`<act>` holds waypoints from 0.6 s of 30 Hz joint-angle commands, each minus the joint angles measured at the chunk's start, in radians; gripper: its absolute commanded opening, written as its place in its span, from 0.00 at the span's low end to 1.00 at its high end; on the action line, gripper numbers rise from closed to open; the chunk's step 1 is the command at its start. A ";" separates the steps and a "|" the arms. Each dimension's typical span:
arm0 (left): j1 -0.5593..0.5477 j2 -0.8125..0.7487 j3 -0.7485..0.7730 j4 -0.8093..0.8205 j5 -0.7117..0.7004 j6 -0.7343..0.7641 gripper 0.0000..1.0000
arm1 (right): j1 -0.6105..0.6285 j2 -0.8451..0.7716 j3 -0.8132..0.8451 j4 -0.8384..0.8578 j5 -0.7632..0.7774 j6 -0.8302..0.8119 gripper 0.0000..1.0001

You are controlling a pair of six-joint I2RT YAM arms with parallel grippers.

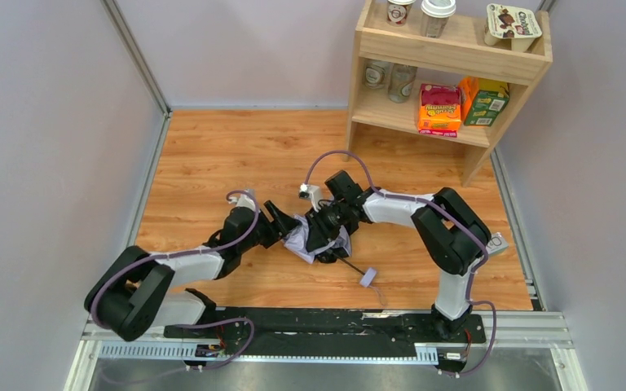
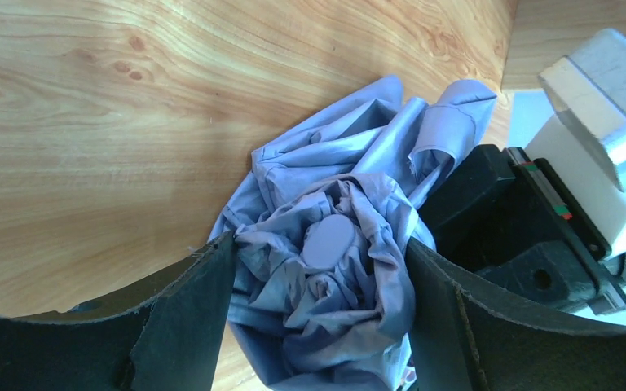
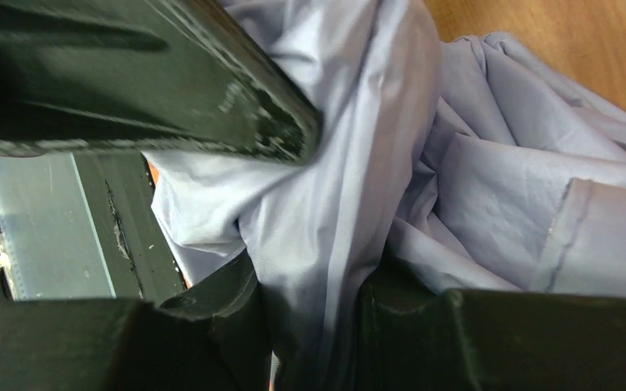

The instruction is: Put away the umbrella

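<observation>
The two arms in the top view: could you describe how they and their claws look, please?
The left arm and right arm have black joints with pale grey shells between them. A lavender cable loops along each. A small white camera box sits at the right wrist. The left claw and right claw are matte black with flat fingers worn at the edges.

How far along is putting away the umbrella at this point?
Done: the umbrella is collapsed, its canopy bunched on the table. In hand: the right gripper pinches the fabric while the left gripper stands open around the bundle's tip. Left: the folds look loose and the strap tab lies loose beyond the shaft, so wrapping and stowing remain.
</observation>
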State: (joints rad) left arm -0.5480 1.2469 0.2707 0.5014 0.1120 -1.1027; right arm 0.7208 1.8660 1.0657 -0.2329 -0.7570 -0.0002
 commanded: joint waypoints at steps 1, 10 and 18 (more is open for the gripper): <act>-0.030 0.127 0.035 0.190 0.060 -0.035 0.78 | 0.005 0.044 0.013 -0.105 -0.036 0.006 0.00; -0.035 0.235 0.015 0.260 0.008 -0.069 0.25 | 0.028 -0.011 0.051 -0.201 0.163 -0.006 0.14; -0.035 0.186 -0.005 0.174 0.023 -0.106 0.00 | 0.209 -0.192 0.103 -0.336 0.680 0.054 0.65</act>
State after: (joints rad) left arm -0.5781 1.4467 0.2924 0.7578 0.1452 -1.2282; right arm 0.8368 1.7550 1.1084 -0.4286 -0.4015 0.0288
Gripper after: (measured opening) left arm 0.334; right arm 0.600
